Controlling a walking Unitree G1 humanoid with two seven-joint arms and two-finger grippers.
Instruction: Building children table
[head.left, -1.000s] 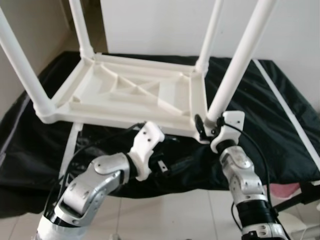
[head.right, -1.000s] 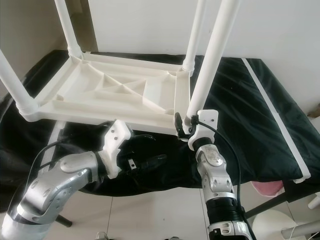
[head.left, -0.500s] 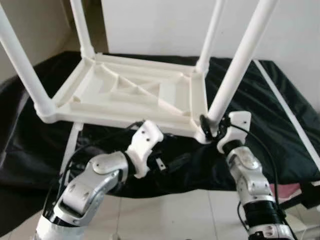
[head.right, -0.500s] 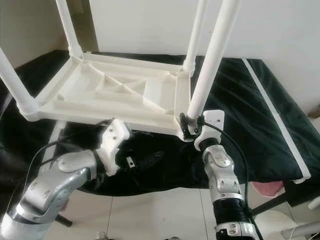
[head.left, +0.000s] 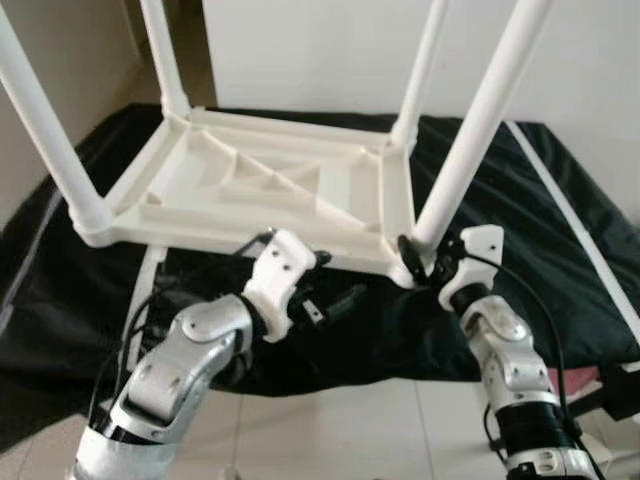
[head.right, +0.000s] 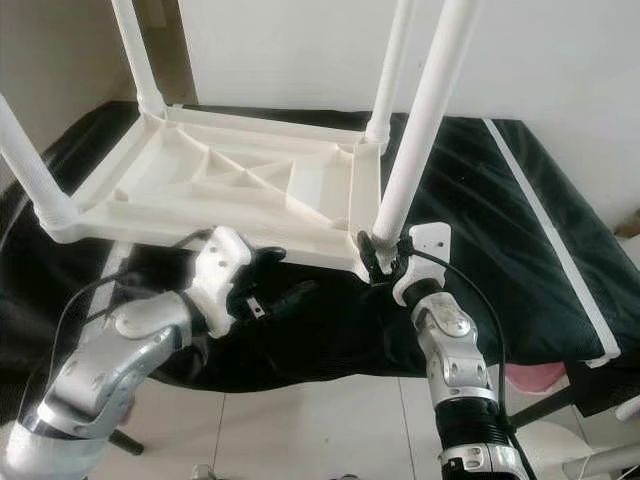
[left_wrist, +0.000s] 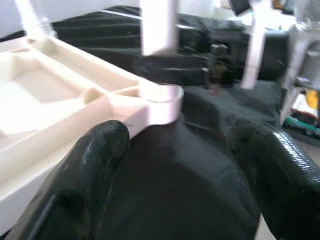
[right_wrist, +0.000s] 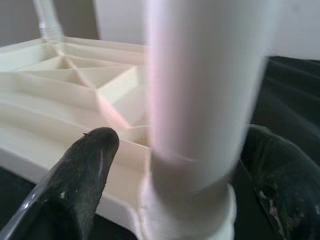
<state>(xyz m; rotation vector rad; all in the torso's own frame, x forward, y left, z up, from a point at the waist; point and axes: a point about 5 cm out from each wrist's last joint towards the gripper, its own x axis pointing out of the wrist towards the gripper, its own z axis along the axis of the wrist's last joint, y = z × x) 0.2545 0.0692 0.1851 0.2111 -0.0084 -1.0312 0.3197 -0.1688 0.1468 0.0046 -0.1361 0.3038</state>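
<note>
Table (head.left: 260, 185): white plastic, upside down on a black cloth (head.left: 560, 230), ribbed underside facing up.
Legs: four white tubes stand upright in the corner sockets; near-right leg (head.left: 470, 130), near-left leg (head.left: 45, 115), two more at the far corners.
Right gripper (head.left: 425, 262): at the base of the near-right leg, fingers spread either side of the tube just above its socket; in the right wrist view they flank the leg with a gap showing, so not clamped.
Left gripper (head.left: 335, 298): below the table's near edge, over the cloth, fingers apart and holding nothing.
Done: all four legs appear fitted.
Left: judged, seating the near-right leg firmly, then turning the table upright.
</note>
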